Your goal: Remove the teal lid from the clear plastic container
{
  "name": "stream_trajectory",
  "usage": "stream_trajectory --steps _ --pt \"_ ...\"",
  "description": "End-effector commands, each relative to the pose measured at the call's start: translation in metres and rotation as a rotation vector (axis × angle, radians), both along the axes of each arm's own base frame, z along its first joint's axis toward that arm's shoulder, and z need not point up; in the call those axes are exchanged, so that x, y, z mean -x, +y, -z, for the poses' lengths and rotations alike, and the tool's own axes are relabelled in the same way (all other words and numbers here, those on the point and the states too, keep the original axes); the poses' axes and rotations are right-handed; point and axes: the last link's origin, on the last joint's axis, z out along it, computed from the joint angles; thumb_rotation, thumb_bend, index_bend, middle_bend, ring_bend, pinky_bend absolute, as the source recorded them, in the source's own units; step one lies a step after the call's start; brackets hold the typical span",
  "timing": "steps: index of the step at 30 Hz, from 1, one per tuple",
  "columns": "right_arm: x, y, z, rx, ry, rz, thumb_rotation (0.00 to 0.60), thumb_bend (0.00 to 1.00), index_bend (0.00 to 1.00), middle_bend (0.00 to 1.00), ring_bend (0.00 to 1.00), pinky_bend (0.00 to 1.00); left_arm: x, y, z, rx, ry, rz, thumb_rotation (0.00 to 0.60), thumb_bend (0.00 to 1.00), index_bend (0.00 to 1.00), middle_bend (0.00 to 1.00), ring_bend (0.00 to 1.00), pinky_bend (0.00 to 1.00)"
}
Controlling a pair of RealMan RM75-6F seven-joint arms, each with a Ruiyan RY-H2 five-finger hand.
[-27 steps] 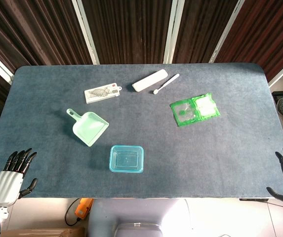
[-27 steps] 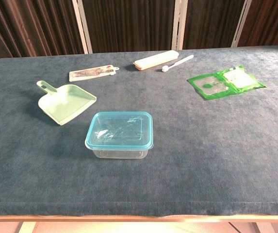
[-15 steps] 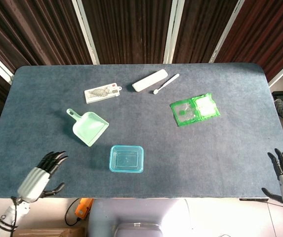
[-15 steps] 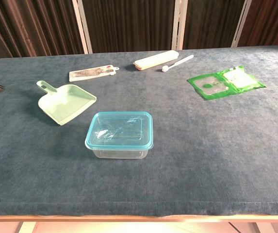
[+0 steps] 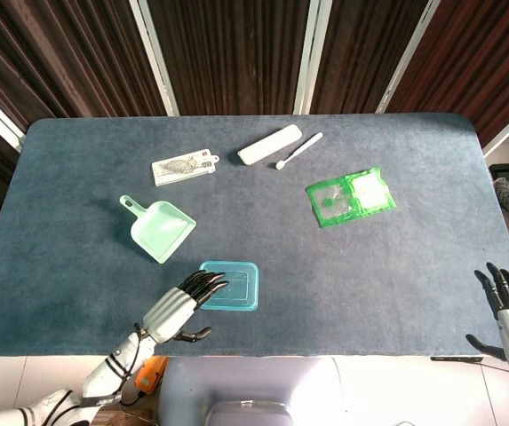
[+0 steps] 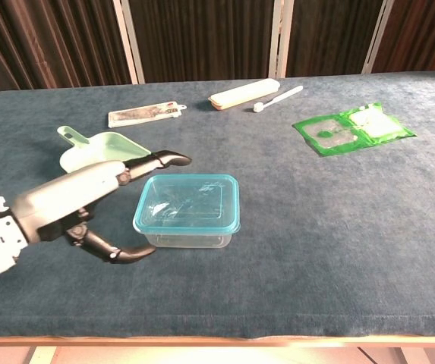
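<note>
The clear plastic container (image 6: 188, 236) stands near the table's front edge with its teal lid (image 5: 230, 286) (image 6: 189, 202) on top. My left hand (image 5: 183, 304) (image 6: 88, 201) is open just left of the container, fingers stretched toward the lid's left edge and thumb low beside the container wall, holding nothing. At the far right, off the table's front corner, my right hand (image 5: 508, 306) is open with fingers spread; the chest view does not show it.
A mint dustpan (image 5: 160, 230) (image 6: 96, 154) lies just behind my left hand. Farther back are a flat packaged card (image 5: 184, 166), a white case (image 5: 269, 144) and a toothbrush (image 5: 299, 150). A green plastic packet (image 5: 350, 197) lies at the right.
My left hand has swept from the table's front left corner rightward to the container's left side. The right hand has shifted slightly. The container and lid have not moved.
</note>
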Motion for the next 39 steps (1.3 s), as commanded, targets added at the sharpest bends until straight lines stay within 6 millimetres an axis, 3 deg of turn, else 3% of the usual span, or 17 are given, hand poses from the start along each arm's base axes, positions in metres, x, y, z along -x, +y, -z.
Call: stream_trajectory --steps 1,7,20,39 --pt "0.001 0.001 -0.002 -0.022 -0.015 0.002 0.6 0.18 0.0 0.0 0.0 0.0 -0.017 0.016 0.021 -0.02 0.044 -0.004 0.6 0.28 0.0 0.0 0.0 0.0" --pt "0.001 0.003 -0.006 -0.057 -0.042 0.001 0.6 0.18 0.0 0.0 0.0 0.0 -0.024 0.024 0.029 -0.045 0.103 0.009 0.6 0.29 0.0 0.0 0.0 0.0" --pt "0.002 0.005 -0.007 -0.055 -0.044 0.009 0.6 0.18 0.0 0.0 0.0 0.0 -0.027 0.046 0.022 0.019 0.181 -0.038 0.6 0.28 0.0 0.0 0.0 0.0" --pt "0.001 0.003 -0.003 -0.072 -0.038 0.008 0.6 0.18 0.0 0.0 0.0 0.0 -0.018 0.062 0.025 0.029 0.241 -0.109 0.6 0.28 0.0 0.02 0.0 0.0"
